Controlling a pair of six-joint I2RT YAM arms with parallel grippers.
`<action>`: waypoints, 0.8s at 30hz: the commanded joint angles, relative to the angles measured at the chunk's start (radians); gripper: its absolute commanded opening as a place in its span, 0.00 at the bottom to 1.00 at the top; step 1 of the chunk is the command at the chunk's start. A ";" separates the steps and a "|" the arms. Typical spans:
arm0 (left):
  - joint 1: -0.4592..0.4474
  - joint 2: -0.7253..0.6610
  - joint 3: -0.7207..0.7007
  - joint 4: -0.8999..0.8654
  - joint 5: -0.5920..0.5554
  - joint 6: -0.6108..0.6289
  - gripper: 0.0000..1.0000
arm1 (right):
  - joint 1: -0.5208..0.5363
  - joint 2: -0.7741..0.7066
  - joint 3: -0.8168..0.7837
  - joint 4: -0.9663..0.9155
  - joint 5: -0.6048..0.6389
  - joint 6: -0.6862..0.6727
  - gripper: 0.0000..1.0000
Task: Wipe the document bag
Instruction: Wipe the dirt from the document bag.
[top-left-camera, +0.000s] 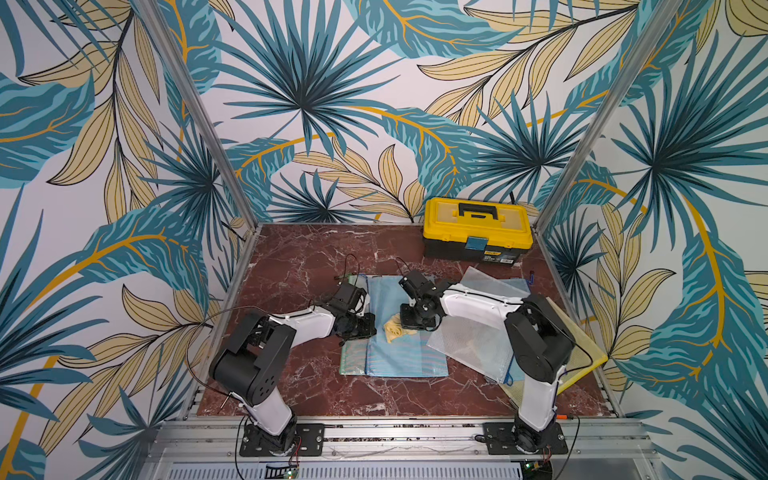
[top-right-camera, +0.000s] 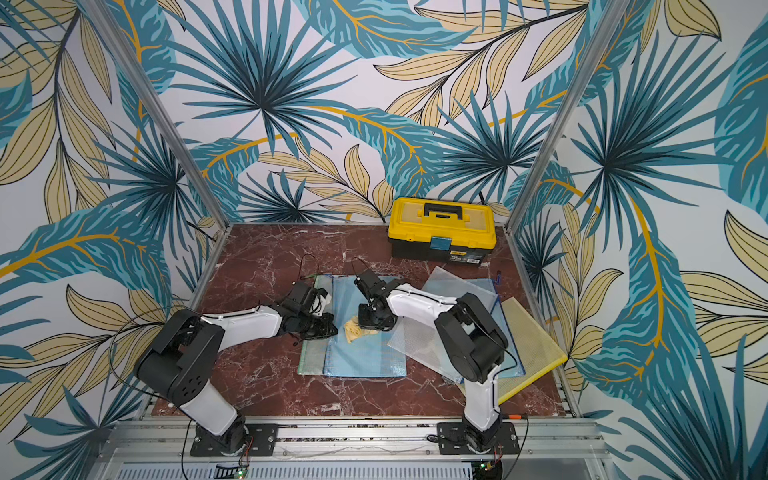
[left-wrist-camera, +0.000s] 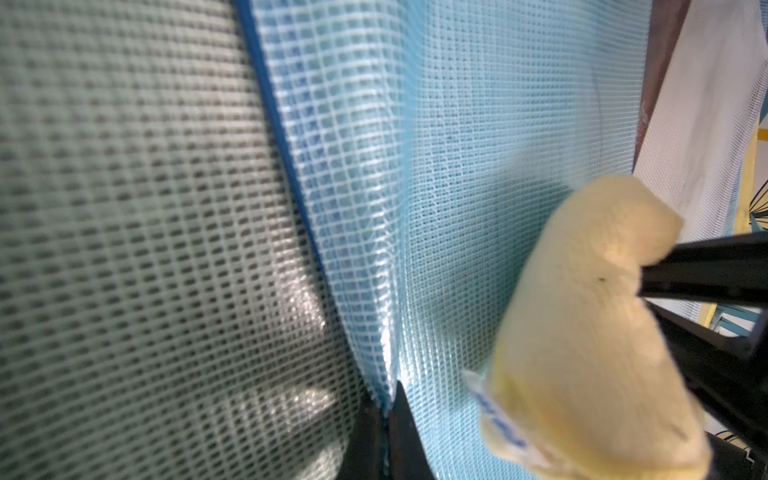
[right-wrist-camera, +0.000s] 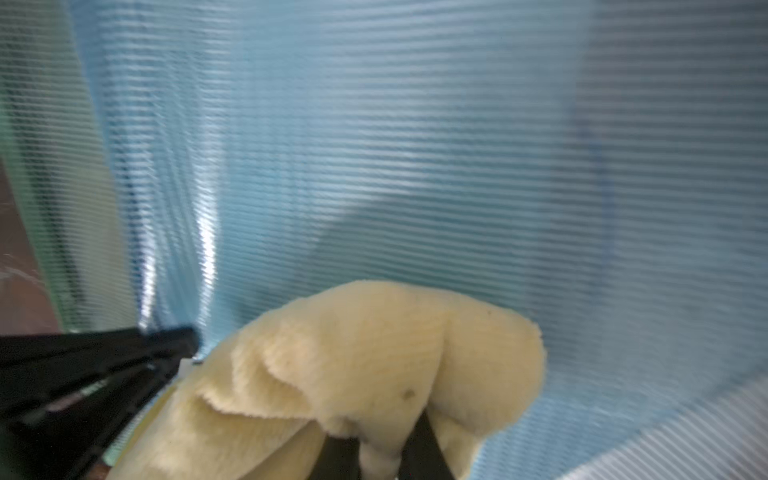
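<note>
A light blue mesh document bag (top-left-camera: 409, 353) (top-right-camera: 368, 353) lies flat mid-table, overlapping a greenish mesh bag (top-left-camera: 351, 359) (left-wrist-camera: 124, 208). My left gripper (top-left-camera: 368, 327) (top-right-camera: 330, 326) (left-wrist-camera: 388, 411) is shut on the blue bag's (left-wrist-camera: 436, 166) left edge, pinching up a small fold. My right gripper (top-left-camera: 409, 326) (top-right-camera: 368, 325) (right-wrist-camera: 382, 449) is shut on a pale yellow cloth (top-left-camera: 394, 329) (top-right-camera: 353, 329) (right-wrist-camera: 374, 353) (left-wrist-camera: 582, 332). The cloth rests on the blue bag (right-wrist-camera: 415, 145), just right of the left gripper's fingers (right-wrist-camera: 104, 365).
A yellow and black toolbox (top-left-camera: 478, 228) (top-right-camera: 442, 226) stands at the back right. A clear mesh bag (top-left-camera: 469, 336), another blue one (top-left-camera: 515, 286) and a yellow mesh bag (top-left-camera: 582, 357) lie stacked on the right under the right arm. The marble table (top-left-camera: 291, 270) shows to the left and front.
</note>
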 joint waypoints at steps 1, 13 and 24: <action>-0.018 -0.030 -0.035 -0.037 -0.015 -0.018 0.05 | 0.007 0.116 0.108 -0.050 -0.049 0.009 0.00; -0.022 -0.123 -0.124 -0.038 0.007 -0.013 0.05 | -0.057 0.448 0.660 -0.320 0.105 -0.005 0.00; -0.017 -0.161 -0.148 -0.037 -0.039 -0.021 0.03 | -0.184 0.214 0.328 -0.332 0.266 -0.032 0.00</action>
